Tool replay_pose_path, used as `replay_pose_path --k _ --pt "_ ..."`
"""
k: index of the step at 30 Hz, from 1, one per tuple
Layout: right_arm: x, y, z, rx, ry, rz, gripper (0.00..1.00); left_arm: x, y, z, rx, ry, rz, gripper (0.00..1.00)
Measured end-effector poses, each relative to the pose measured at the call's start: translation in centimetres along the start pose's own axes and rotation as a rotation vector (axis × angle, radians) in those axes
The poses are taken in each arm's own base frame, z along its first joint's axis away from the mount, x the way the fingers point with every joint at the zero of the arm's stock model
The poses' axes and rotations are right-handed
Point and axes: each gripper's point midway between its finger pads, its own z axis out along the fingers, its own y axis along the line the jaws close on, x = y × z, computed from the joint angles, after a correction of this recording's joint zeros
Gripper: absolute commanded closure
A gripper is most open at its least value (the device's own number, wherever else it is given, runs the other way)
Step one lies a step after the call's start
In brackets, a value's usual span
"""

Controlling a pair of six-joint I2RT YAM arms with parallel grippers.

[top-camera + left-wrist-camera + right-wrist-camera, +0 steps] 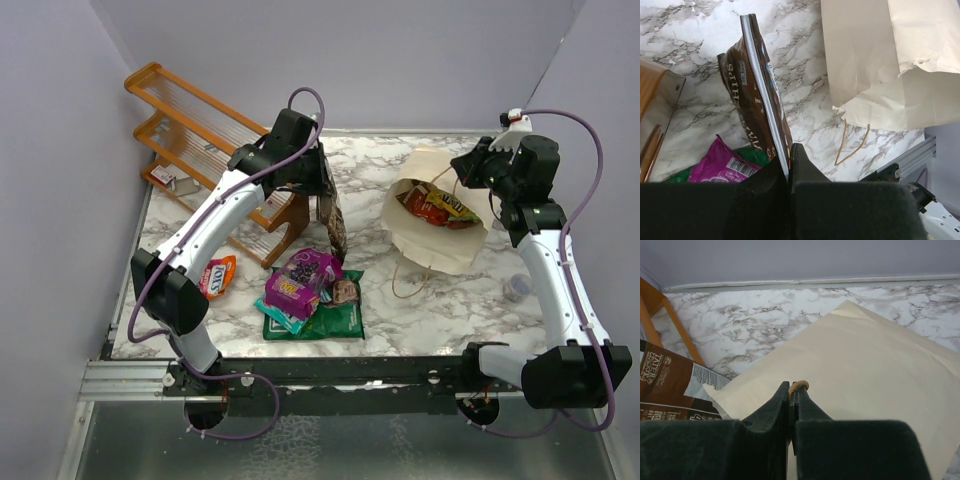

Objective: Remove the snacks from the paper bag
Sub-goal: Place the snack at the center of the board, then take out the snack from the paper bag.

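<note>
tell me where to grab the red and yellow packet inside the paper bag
The red and yellow packet sits in the open mouth of the paper bag, walled on all sides, so only its top shows. Pinch that exposed upper edge, coming down from above through the opening. The left end effector is shut on the dark brown packet; free it first.

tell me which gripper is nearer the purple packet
Left. Left gripper holds the brown packet just beyond the purple packet; right gripper pinches the paper bag, far to its right.
</note>
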Motion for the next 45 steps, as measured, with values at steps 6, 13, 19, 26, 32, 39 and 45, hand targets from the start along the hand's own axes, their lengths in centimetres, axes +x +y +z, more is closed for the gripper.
replay_pose_path --k 6,13,19,26,32,39,45 --pt "0.0 0.1 0.0 -0.004 0.001 0.000 0.99 0.0 -0.1 0.0 0.011 0.003 0.038 0.94" --pt "0.1 0.4 0.0 -0.021 0.004 0.000 0.99 -0.2 1.3 0.1 -0.047 -0.014 0.102 0.60" --pt "0.3 1.4 -0.1 -0.082 0.016 0.001 0.99 -0.6 1.2 -0.2 -0.043 -0.033 0.148 0.40" --pt "0.5 2.4 -0.3 -0.137 0.026 0.001 0.99 -1.2 -1.3 -1.9 0.033 -0.118 0.207 0.35" --pt "0.6 2.7 -0.5 -0.154 0.036 0.004 0.99 -0.2 -5.3 -3.3 0.138 -0.178 0.316 0.30" --pt "-1.4 3.4 -1.4 -0.161 0.002 -0.010 0.99 4.8 -11.1 -2.8 0.307 -0.207 0.524 0.29" --pt "-2.6 3.9 -2.3 -0.167 -0.030 -0.024 0.99 11.6 -14.5 -1.6 0.525 -0.247 0.781 0.31"
